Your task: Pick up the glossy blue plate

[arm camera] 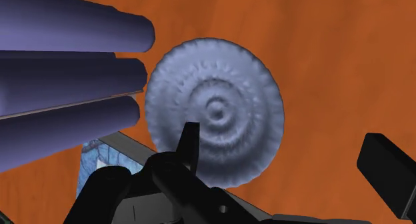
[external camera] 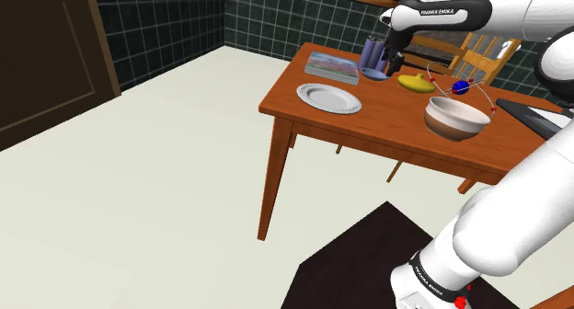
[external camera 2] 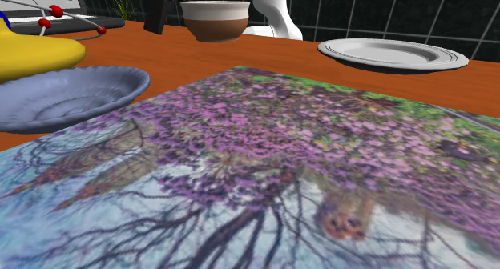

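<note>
Blue-grey ridged round plate (arm camera: 217,109) lies flat on the orange-brown wooden table (arm camera: 333,49), directly under the black gripper (arm camera: 285,133). The gripper's 2 fingers (arm camera: 190,146) stand wide apart and hold nothing: one shows against the plate's surface, the other over bare table beside it. Just beside the plate stand 3 dark purple cylinders (arm camera: 67,76), and a corner of a flat book with a purple flowering tree on its cover (arm camera: 100,163) shows next to them.

In the shoulder view, the white arm rises from its stand at the lower right, over a dark rug (external camera: 359,261). It bends above the table, and its forearm runs level toward that view's left. The hand points down, with the gripper (external camera: 396,63) just above the plate (external camera: 373,74).

On the table's near part sit a brown-and-white bowl (external camera: 455,119) and a white round plate (external camera: 328,97), well apart. Farther back, a yellow object (external camera: 416,81) lies beside the blue-grey plate. The book (external camera: 331,65) lies on the plate's other side, and the cylinders (external camera: 373,50) stand behind the plate. Beyond the table are a wooden chair (external camera: 478,54) and a dark tiled wall (external camera: 267,17).
</note>
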Motion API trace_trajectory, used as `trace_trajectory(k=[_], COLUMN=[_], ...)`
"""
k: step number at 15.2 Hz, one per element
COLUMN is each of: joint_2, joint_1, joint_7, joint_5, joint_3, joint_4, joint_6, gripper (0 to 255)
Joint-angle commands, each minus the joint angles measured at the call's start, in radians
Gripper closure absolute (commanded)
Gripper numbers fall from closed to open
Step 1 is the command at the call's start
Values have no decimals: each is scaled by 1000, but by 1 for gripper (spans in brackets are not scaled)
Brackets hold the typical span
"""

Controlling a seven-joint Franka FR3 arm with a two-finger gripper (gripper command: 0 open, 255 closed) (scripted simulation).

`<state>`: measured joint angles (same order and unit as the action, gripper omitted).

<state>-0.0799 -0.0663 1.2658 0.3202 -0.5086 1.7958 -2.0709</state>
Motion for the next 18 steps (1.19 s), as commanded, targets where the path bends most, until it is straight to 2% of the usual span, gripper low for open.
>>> trace_trajectory(k=[1,6,8,9,18], joint_2=[10,11,11,9,11], joint_1=[1,4,4,5,4], joint_7=[9,-12,-12,-12,-12], joint_5=[-3,10,10,11,10], joint_3=[-3,-6,-6,-6,-6], joint_4=[8,81,82,85,81], joint_6=[-23,-94,-94,-96,-94], gripper=[0,0,0,255,255])
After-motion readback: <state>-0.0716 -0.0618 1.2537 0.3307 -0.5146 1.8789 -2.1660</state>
